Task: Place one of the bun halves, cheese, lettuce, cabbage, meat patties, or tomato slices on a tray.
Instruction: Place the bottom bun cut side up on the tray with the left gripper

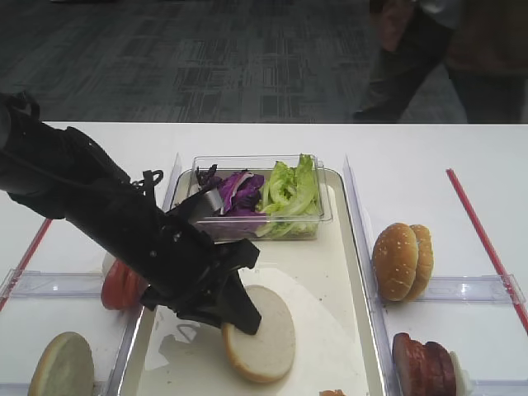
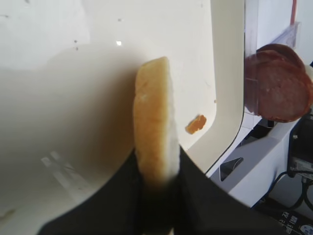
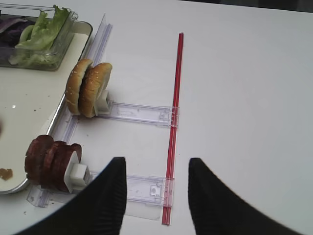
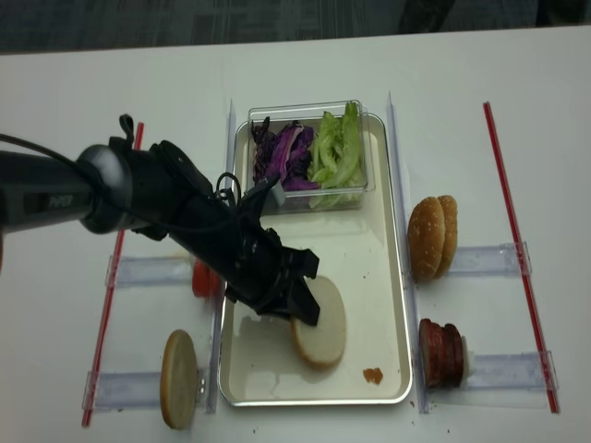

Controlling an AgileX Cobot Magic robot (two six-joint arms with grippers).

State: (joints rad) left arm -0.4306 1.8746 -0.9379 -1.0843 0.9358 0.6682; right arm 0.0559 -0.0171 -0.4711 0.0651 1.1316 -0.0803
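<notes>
bun half (image 1: 266, 334), the handled piece, sits over the near middle of the tray (image 1: 351, 272), pinched at its left edge by the left arm's fingers (image 2: 193, 196). the left wrist view shows it edge-on and roughly upright, clamped from both flat sides; the overhead views show it tilted, lower edge close to the tray floor. whether it touches the floor cannot be told. judgement: the edge grip keeps the fingers clear of the floor so the piece can be laid flat on release.

going left to right: a spare bun half (image 1: 62, 365) stands in a clear holder at the near left. just beside the tray's left rim, tomato slices (image 1: 120, 286) stand on edge in a second holder, partly hidden by the arm. at the far end of the tray a clear tub (image 1: 322, 210) holds purple cabbage (image 1: 241, 191) on the left and green lettuce (image 1: 290, 188) on the right. an orange crumb (image 4: 373, 376) lies on the tray floor near the front right corner. right of the tray, sesame buns (image 1: 403, 260) and meat patties (image 1: 425, 365) stand upright in holders, presumably so an edge grip is possible. a red strip (image 3: 173, 127) runs along the surface further right.

right fingers (image 3: 115, 191) hang wide apart over bare surface near the patties, holding nothing.

appearance of the held piece: round, flat, pale cream cut face, thin tan crust rim, soft crumb slightly compressed where pinched.
</notes>
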